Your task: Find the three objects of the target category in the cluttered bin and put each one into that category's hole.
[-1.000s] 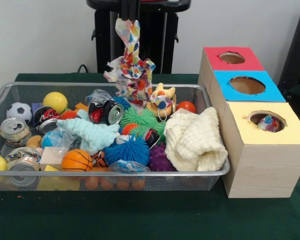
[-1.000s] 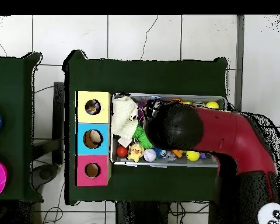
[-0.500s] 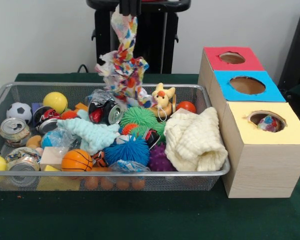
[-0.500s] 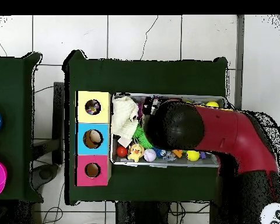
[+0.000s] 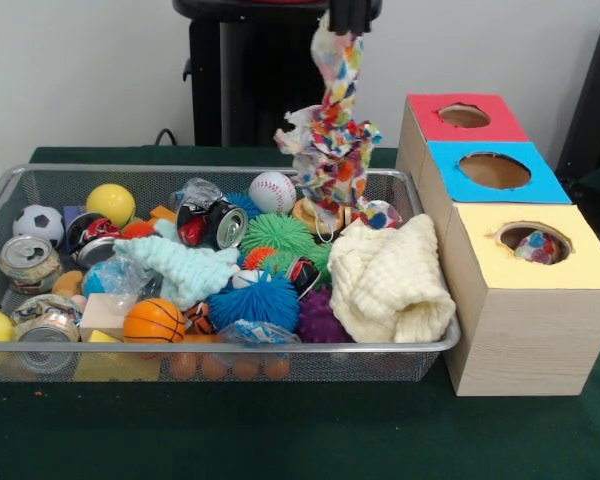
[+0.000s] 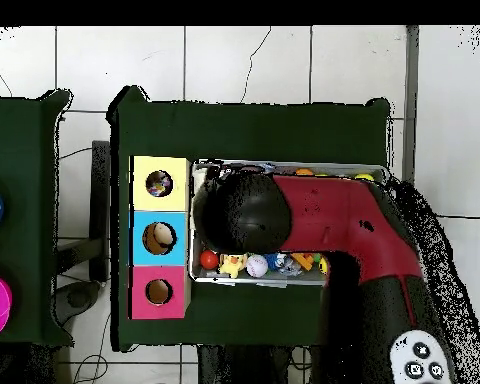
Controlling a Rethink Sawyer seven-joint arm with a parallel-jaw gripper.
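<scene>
The pincer (image 5: 349, 20) is clamped on a multicoloured rag (image 5: 330, 140) (dangling free) above the wire bin (image 5: 40, 180)

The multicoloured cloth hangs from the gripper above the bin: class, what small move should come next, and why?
Probably carry it on sideways toward the yellow box's hole. The gripper holds the multicoloured cloth clear of the wire bin, but it hangs over the bin's end by the boxes, not over any hole. That hole already shows something similarly patterned inside, so it seems the matching one.
</scene>
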